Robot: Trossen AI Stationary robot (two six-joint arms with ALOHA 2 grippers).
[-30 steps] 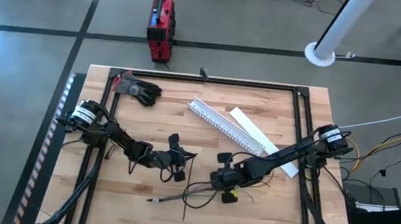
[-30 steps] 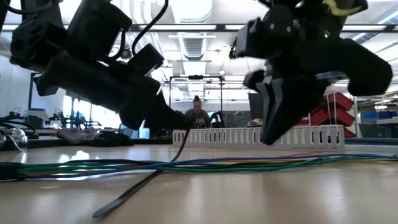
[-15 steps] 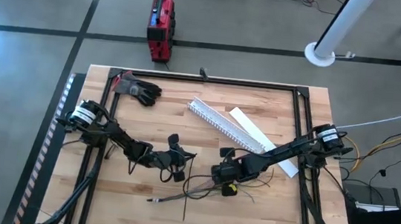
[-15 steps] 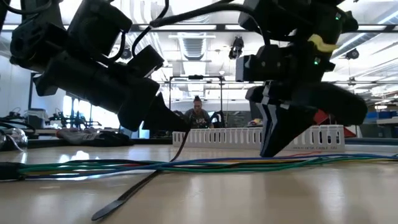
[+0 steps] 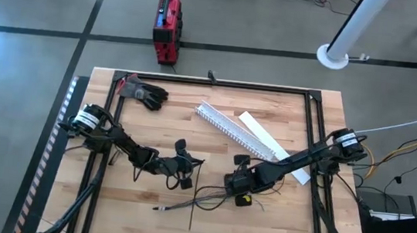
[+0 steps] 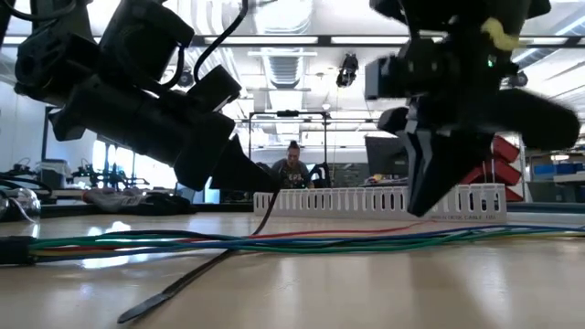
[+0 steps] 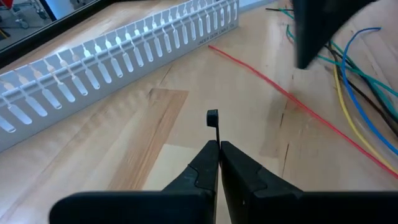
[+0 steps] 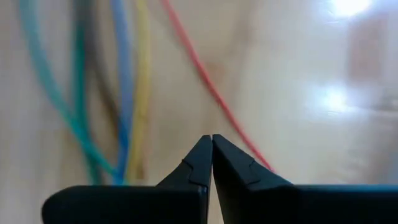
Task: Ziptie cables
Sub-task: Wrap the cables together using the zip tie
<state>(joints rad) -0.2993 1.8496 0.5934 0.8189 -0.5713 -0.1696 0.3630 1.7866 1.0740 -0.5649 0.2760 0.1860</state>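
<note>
The high camera hung above the table and looked straight down, far enough off to take in both arms, the whole top and a strip of floor. The low camera sat at table height and faced level across the top into the room, very near the cables, with the arms entering from above. The left wrist camera looked forward past its own tool, pressed together, close over the wood. The right wrist camera looked past its tool, also pressed together, closer still to the table. All four views shared the cables; the high, low and left wrist views shared the channel.
</note>
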